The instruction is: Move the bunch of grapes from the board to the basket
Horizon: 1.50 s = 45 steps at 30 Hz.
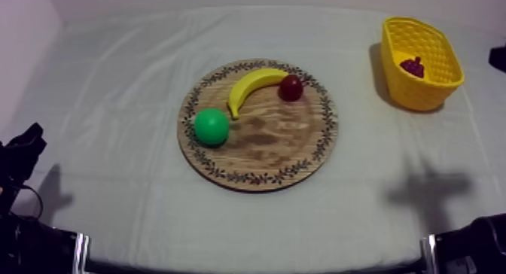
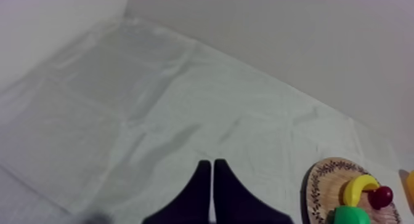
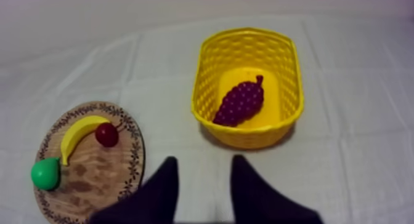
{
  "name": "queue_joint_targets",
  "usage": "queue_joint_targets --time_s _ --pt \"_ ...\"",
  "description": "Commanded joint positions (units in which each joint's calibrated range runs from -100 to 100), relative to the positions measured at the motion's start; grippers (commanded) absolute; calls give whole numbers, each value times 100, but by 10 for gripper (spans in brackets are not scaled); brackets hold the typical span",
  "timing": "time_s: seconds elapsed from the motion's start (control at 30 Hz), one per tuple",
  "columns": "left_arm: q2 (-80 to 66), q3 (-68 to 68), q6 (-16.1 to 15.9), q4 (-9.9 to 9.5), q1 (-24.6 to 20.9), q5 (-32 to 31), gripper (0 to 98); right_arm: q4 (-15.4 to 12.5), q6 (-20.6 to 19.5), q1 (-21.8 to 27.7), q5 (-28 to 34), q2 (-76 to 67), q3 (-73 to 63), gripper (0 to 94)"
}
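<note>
Banana (image 1: 256,85) beside small red fruit (image 1: 291,87), pear (image 1: 211,126) near

Centre frame, the wooden board (image 1: 271,141) bears a banana (image 1: 254,84), a small red fruit (image 1: 291,87) at its right tip, a pear (image 1: 211,126) lower left; upper right, the bunch of grapes (image 1: 413,66) lies in the basket (image 1: 422,95).

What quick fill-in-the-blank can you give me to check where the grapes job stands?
1. The bunch of grapes lies ____ the yellow basket.
2. The wooden board bears ____ fruits: banana, pear, small red fruit.
3. The right gripper is ____, with nothing between its fingers.
4. The left gripper is ____, its fingers together as a wedge.
Missing words: inside; three; open; shut.
</note>
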Motion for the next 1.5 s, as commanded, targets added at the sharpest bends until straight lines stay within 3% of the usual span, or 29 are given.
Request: queue_joint_targets --time_s 0.0,0.27,0.53,0.83,1.13,1.47 --pt "5 0 -1 -4 -3 -1 1 24 -46 -58 -749 -905 897 89" --pt "5 0 -2 -4 -3 -1 1 -93 77 -172 -2475 -1778 2800 8" --pt "5 0 1 -4 -3 -1 1 -272 375 -381 -3434 -2616 4407 4" --pt "5 0 -1 -4 -3 -1 1 -42 139 -483 -3224 -3134 4709 5" --pt "5 0 -1 -4 -3 -1 1 55 1065 -506 -3124 -3180 4721 5" --pt "5 0 0 -4 -3 -1 1 59 1154 -507 -3120 -3182 4722 5"
